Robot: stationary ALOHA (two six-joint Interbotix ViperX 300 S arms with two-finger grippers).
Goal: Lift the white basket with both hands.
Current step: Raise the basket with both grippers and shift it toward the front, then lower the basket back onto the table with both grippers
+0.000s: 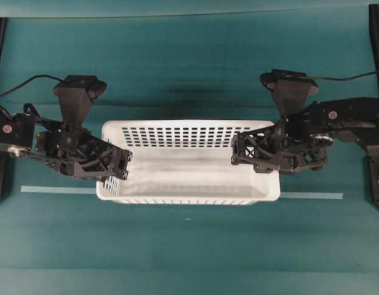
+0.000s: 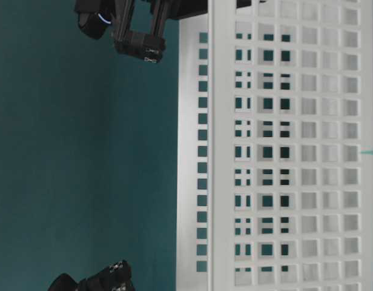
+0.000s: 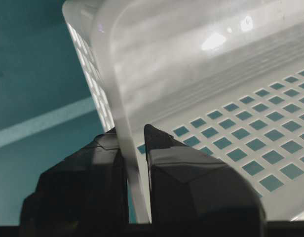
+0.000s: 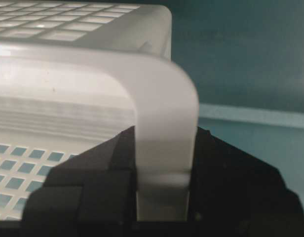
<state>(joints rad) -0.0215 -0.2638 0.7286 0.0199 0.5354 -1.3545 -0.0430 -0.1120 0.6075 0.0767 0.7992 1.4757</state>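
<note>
Fingertips hidden overhead; left end effector (image 3: 136,163) and right end effector (image 4: 164,158) clamp basket (image 1: 189,157) rims.

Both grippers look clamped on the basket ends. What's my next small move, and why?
Probably raise both arms together, slowly and evenly. The left gripper is shut on the basket's left end wall and the right gripper is shut on the right rim, so both grips look set. Even lifting should keep the basket level and avoid twisting it out of either grip.

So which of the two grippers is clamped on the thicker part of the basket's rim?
The right gripper: its fingers straddle a broad, rounded band of the white basket rim. The left gripper pinches only a thin wall edge, its fingers nearly touching.
</note>
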